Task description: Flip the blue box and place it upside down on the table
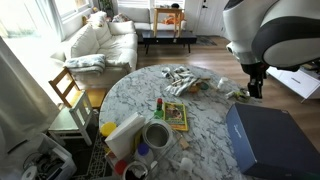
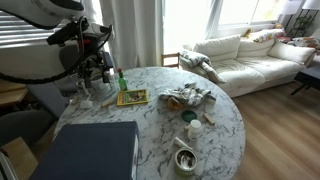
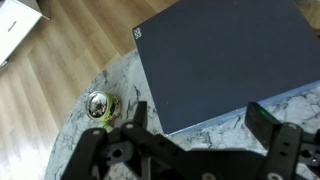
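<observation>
Ahead of your gripper [image 3: 200,118], past the fingertips: the blue box [image 3: 225,55], plain dark face up, flat on the table [image 3: 108,78], one end overhanging the marble edge. Jaws spread wide, holding nothing, clear of the box. Off to one finger's side: small shiny item [image 3: 99,105], possibly metal, too blurred to tell.

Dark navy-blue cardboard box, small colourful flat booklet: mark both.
Dark navy-blue cardboard box [image 3: 225,55]: wrist view, plain dark top face.
Small colourful flat booklet [image 1: 176,115]: in an exterior view, middle of cover.
</observation>
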You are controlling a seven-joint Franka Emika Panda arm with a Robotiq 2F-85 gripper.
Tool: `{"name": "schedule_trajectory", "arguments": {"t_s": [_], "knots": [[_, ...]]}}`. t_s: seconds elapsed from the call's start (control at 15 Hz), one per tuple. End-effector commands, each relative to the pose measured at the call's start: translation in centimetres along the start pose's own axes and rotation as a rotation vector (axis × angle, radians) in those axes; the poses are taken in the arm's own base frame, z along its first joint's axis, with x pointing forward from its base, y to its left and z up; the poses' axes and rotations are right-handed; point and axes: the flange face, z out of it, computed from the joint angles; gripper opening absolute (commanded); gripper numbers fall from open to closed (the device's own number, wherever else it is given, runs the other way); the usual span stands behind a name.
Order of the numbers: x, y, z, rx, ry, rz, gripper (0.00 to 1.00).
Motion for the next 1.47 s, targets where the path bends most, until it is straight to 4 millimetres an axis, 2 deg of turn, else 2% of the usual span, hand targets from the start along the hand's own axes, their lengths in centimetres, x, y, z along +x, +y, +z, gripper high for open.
{"name": "schedule_trajectory", "arguments": {"t_s": [0.0,0.27,0.53,0.87,1.0,1.07,1.4], "knots": [[-0.5,1.0,-0.1,0.043,0.026,0.042,1.0],[-0.3,4.1,-1.8,0.142,0.088,0.152,1.0],[-0.6,7.6,-5.0,0.236,0.173,0.242,1.0],[-1.4,11.3,-8.4,0.261,0.331,0.276,1.0],[-1.8,12.1,-9.5,0.286,0.377,0.28,1.0],[-1.6,11.3,-9.0,0.25,0.337,0.287,1.0],[-1.8,11.8,-9.7,0.263,0.363,0.29,1.0]]}}
